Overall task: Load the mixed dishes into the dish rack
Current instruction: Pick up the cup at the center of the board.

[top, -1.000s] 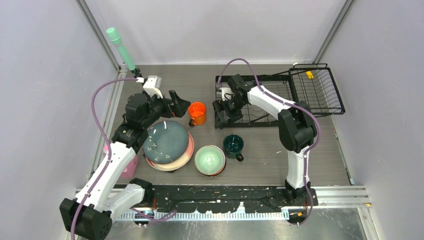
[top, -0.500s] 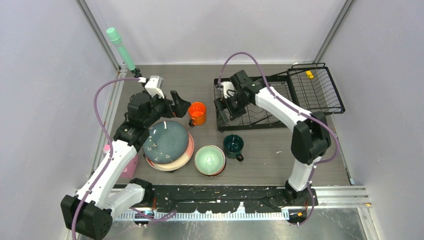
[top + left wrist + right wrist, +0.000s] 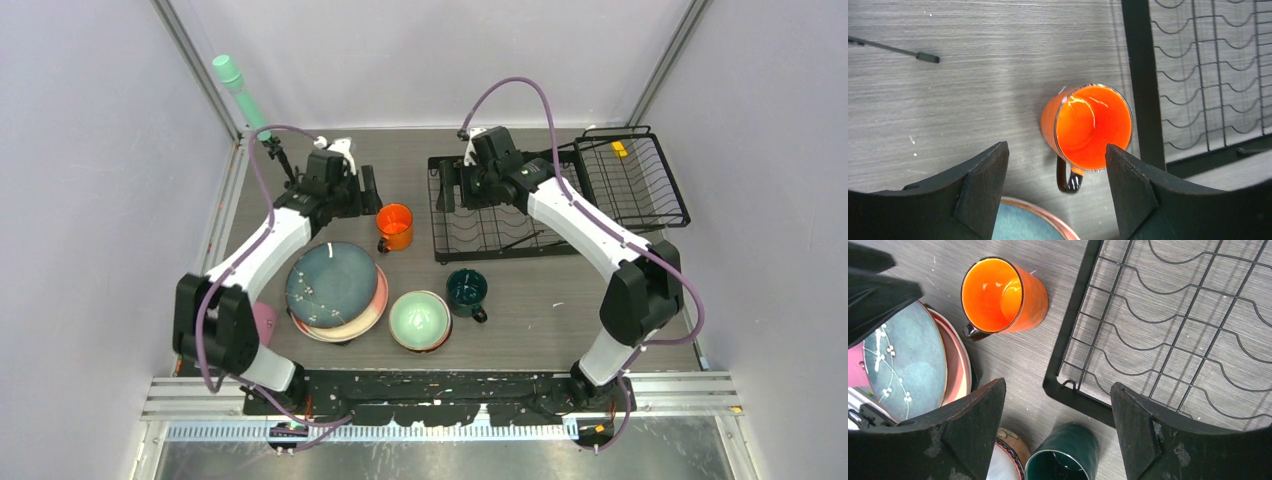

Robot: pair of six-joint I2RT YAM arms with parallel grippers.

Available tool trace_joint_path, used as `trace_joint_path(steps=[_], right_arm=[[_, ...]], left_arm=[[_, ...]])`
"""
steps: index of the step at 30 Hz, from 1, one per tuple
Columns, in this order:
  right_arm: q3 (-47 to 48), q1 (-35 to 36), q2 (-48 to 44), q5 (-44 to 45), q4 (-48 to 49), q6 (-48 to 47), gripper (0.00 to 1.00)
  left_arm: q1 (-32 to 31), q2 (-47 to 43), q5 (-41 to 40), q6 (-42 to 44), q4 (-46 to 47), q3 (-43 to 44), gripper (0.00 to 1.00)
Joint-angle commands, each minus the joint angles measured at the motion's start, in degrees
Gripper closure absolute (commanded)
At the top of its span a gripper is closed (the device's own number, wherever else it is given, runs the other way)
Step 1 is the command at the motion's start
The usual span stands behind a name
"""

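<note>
Left wrist view: left gripper (image 3: 1055, 155) hovered with jaws spread wide, empty, over upright orange mug (image 3: 1088, 125) just beside dish rack (image 3: 1143, 85); right gripper (image 3: 1058, 390) likewise wide, empty, above rack's edge.

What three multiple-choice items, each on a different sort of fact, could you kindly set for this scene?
1. Where does the orange mug stand?
A. On the table beside the dish rack
B. Inside the rack
C. On a plate

2. What colour is the plate under the speckled teal plate?
A. White
B. Pink
C. Yellow

3. How is the left gripper?
A. Shut on the mug
B. Shut on the teal plate
C. Open, holding nothing

Answers:
1 A: the mug sits on bare tabletop left of the rack's frame.
2 B: the pink plate shows as a rim beneath it.
3 C: its jaws stand apart above the mug.
</note>
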Motion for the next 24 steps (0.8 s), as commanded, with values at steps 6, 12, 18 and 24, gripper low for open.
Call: trace_joint_path(steps=[6,12,18,24], right_arm=[[-3.1,-0.3,-7.7,3.9,9.2,4.9,0.19],[-4.7,-0.9,-7.7,5.1,9.6,5.4,0.2],[-5.8,-1.6,-7.7,5.5,9.4,6.0,0.2],[-5.8,-2.1,-7.4,5.3,8.5,6.3,0.2]], left_arm=[[0.1,13.3,-4.0,0.0,-6.4,10.0,0.34],[-0.4,16.4,-3.2,-1.9,-3.8,10.0,0.41],[-2.5,19.0,-3.3,-2.7,-3.4,10.2,0.49],[-3.4,20.2,-6.4,-3.9,-3.8,9.7,0.62]])
